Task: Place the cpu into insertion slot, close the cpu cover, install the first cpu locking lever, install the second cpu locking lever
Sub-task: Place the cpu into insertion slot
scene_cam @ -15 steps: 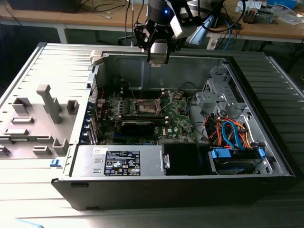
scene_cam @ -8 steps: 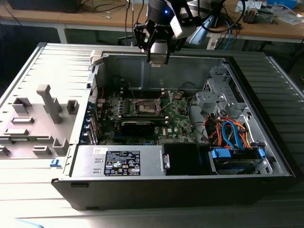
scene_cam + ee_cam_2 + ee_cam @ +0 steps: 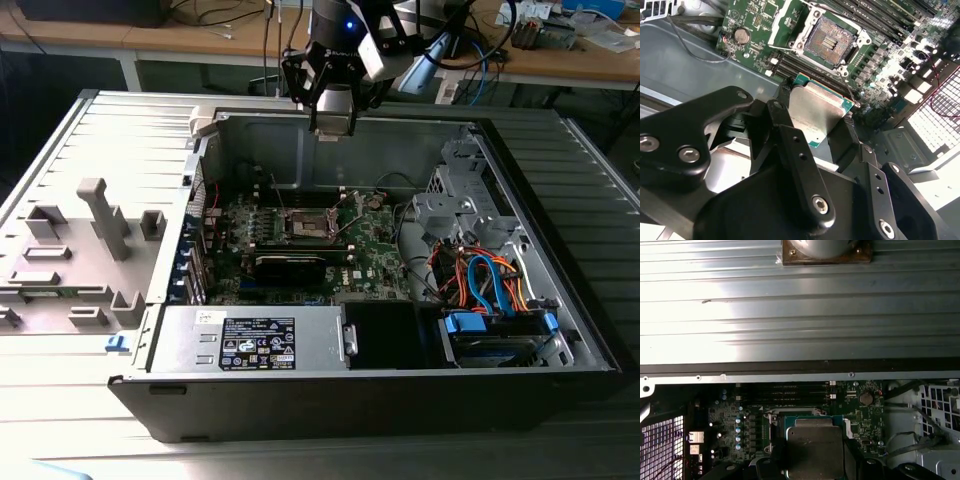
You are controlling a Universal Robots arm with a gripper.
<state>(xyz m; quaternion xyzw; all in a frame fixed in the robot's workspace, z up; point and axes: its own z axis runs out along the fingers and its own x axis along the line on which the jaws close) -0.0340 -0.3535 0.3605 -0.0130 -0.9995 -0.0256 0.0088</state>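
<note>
Gripper [image 3: 811,131] clamps the cpu [image 3: 812,106] by opposite edges, leaving its underside free; you see it high over the board [image 3: 752,22], whose slot [image 3: 831,41] lies bare.

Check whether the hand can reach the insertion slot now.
Probably yes: the hand, shut on the cpu, hangs above the open case, and the insertion slot lies uncovered with nothing over it.

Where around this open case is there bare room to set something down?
Bare: the ribbed table on the exterior view's right of the computer case. Crowded: the motherboard and the cables beside it.
</note>
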